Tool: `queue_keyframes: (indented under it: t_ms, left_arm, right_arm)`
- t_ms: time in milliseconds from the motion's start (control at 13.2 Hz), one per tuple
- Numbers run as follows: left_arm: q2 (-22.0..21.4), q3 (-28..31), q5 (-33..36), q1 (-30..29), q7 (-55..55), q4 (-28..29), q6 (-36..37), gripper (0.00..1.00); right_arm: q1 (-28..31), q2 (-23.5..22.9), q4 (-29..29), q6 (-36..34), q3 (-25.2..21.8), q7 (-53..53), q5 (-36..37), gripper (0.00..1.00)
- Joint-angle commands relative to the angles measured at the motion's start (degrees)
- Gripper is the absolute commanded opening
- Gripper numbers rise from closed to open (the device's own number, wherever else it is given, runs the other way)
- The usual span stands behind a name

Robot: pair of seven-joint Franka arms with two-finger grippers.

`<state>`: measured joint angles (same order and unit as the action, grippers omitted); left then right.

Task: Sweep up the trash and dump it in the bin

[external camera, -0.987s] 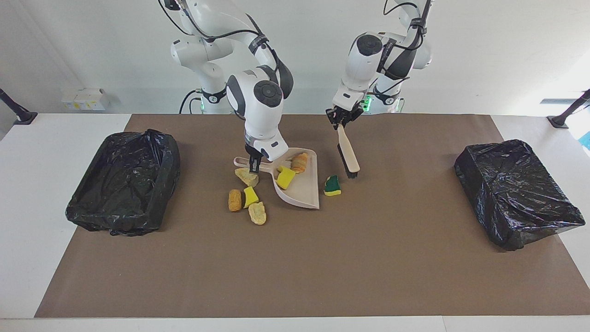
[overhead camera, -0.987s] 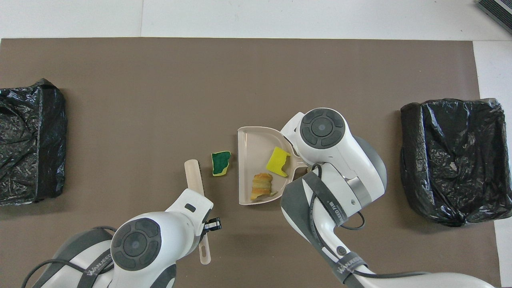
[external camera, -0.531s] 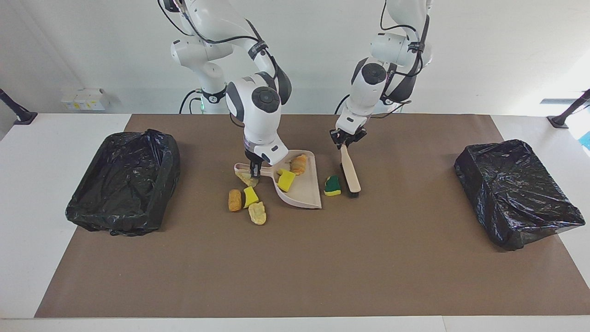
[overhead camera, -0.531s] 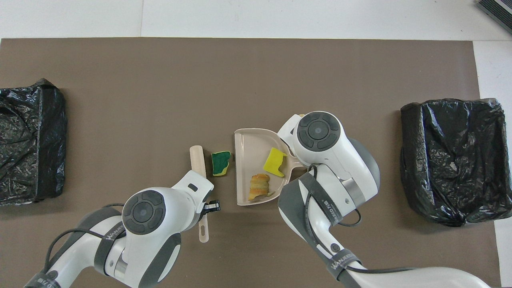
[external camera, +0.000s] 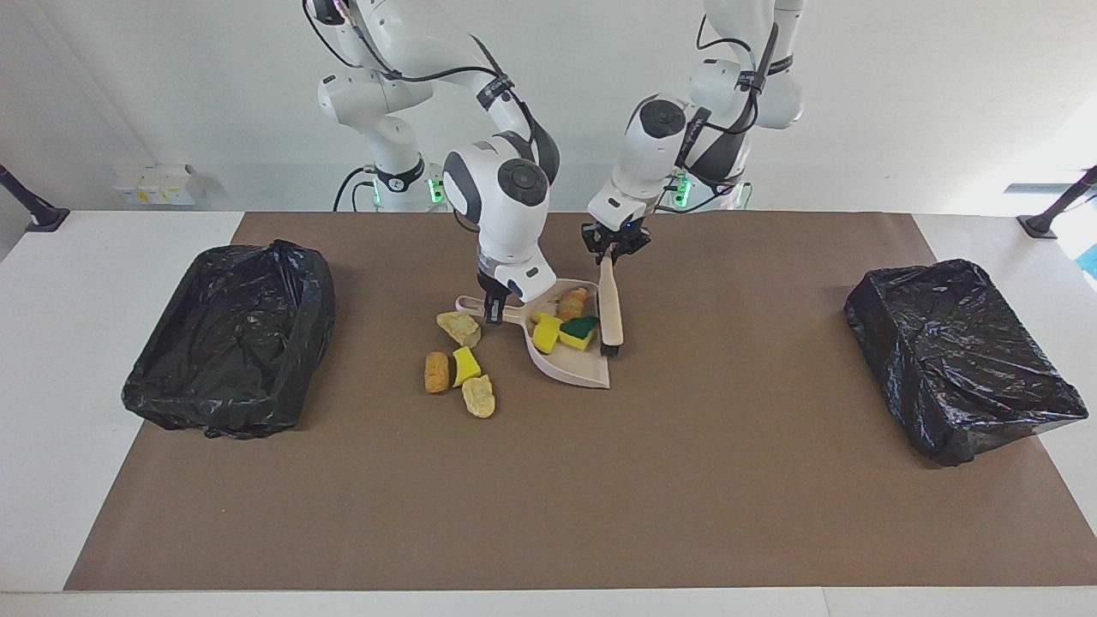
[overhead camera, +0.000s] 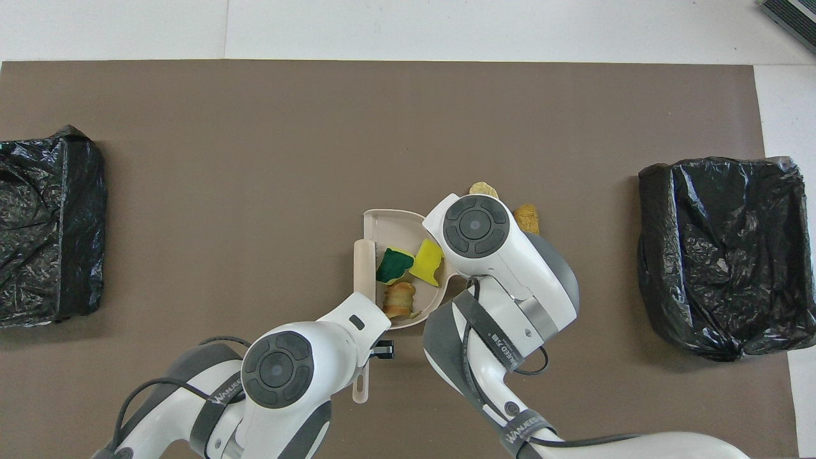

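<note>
1. The left gripper [external camera: 614, 252] fingers pinch the beige hand brush [external camera: 609, 304] at the beige plastic dustpan [external camera: 583, 368] mouth, mid-table.
2. The right gripper [external camera: 493, 310] fingers pinch the dustpan handle.
3. The dustpan contains three foam chunks [external camera: 569, 330]; four chunks [external camera: 458, 364] lie beside it.

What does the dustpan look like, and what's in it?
The dustpan is beige, plastic-looking, with a flat tray, raised walls and a long handle. It rests on the brown mat, mouth toward the left arm's end of the table. The right end effector grips its handle. Inside lie a yellow sponge chunk, a green-and-yellow chunk and an orange-brown chunk. The brush stands at its open edge.
</note>
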<state>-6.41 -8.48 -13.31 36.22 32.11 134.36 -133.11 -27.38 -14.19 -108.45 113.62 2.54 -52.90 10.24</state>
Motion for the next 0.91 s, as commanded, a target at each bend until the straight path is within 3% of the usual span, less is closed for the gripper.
queue_keyframes:
  t_ms: [0,304,835]
  left_arm:
    - [1.76,0.65,-0.84,1.31,0.14,-4.81,0.22,0.00]
    - [1.23,1.27,-0.67,-1.93,3.55,-4.81,1.88,0.00]
    - [-0.52,1.36,1.71,-10.46,5.33,-6.66,11.98,0.00]
  right_arm:
    - [0.40,0.39,-0.36,0.11,0.27,0.70,-0.66,0.00]
    - [0.40,0.39,-0.36,0.11,0.27,0.70,-0.66,0.00]
    - [0.66,0.39,-0.36,0.11,0.27,0.96,-1.02,0.00]
